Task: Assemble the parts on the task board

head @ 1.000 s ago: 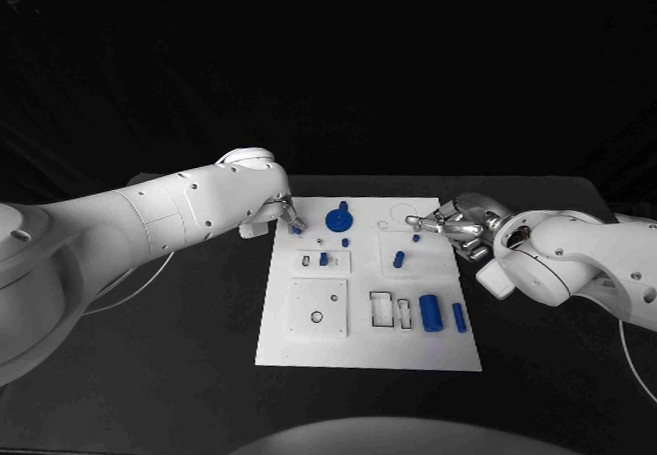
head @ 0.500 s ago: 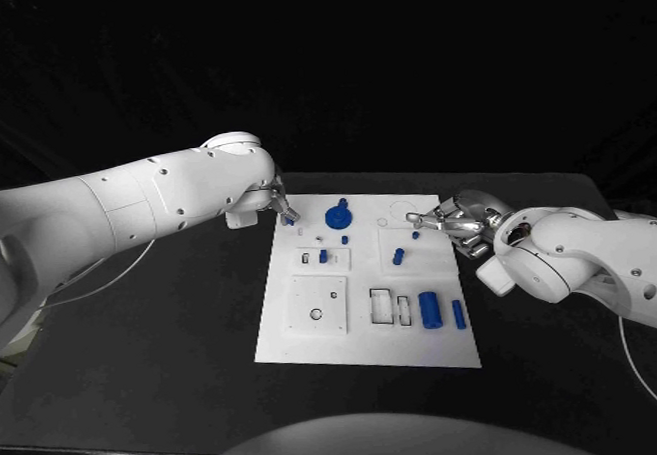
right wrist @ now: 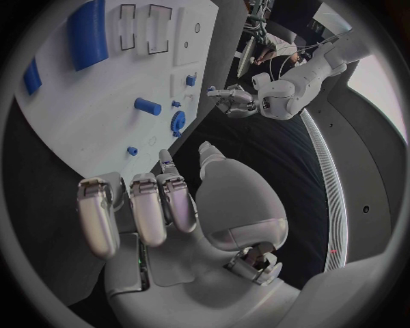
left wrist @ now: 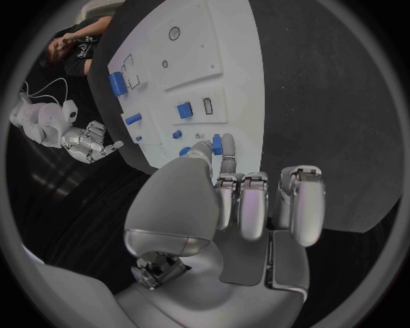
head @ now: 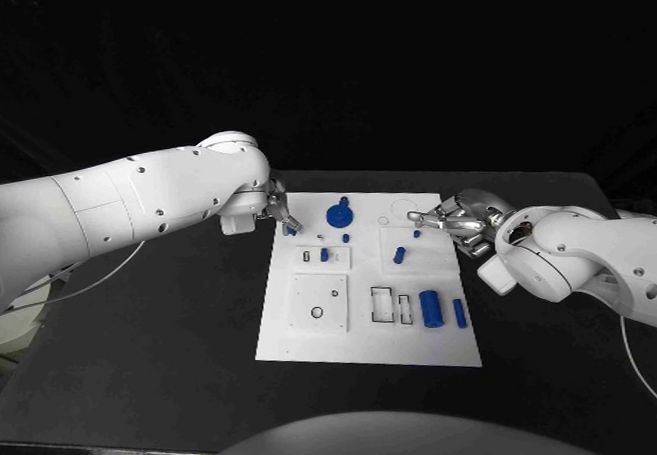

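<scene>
At the far-left corner of the task board (head: pixel 311 333), the left hand (head: pixel 275 211) pinches a small blue peg (head: pixel 290 229) betw. thumb and a fingertip, other fingers curled; peg's long axis runs roughly upright, lower end twd the board, just above it. Right hand (head: pixel 452 221) sits at the board's far-right edge, fingers curled in, nothing seen in them. On the board: blue gear (head: pixel 338 219) near the peg, a short cylinder (head: pixel 399 256) standing upright mid-board, two longer blue pieces (head: pixel 431 310) lying lengthwise near the right edge.
</scene>
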